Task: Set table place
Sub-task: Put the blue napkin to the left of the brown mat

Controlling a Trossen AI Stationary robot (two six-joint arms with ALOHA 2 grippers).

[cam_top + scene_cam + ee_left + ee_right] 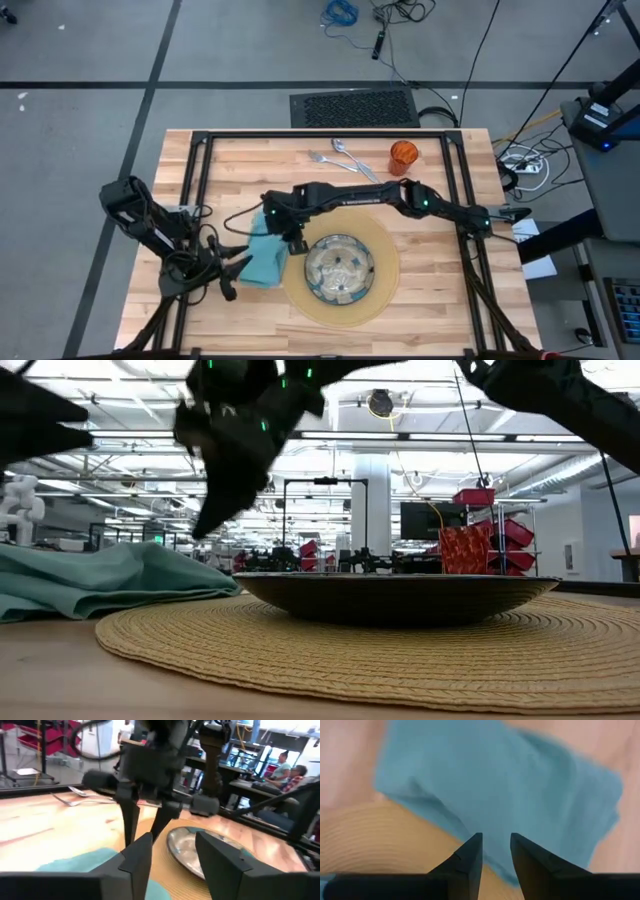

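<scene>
The big round woven tan mat [345, 268] is lying on the near middle of the light wooden plank table [430, 300], with the patterned glass plate [340, 267] sitting at its centre. The teal cloth napkin [264, 255] is lying crumpled just left of the plate, its right edge overlapping the mat's rim. At the far side, well apart from the mat, the silver fork [335, 162] and spoon [355, 160] are lying side by side, and the small orange cup [403, 154] is standing to their right. A knife is lying with the fork and spoon.

The right gripper [496, 845] is reaching across from the right and hanging over the napkin where it meets the mat, fingers a narrow gap apart and gripping nothing. The left gripper [172, 852] is sitting at the napkin's left edge, fingers apart and empty, pointing toward the plate.

Judging from this, the napkin is being arranged and the cutlery and cup are not yet placed. The risks: with both grippers crowding the same cloth they could knock each other, a pinch could drag the mat's rim along and shift the plate, or a shallow pinch could catch one layer and unfold the napkin.
</scene>
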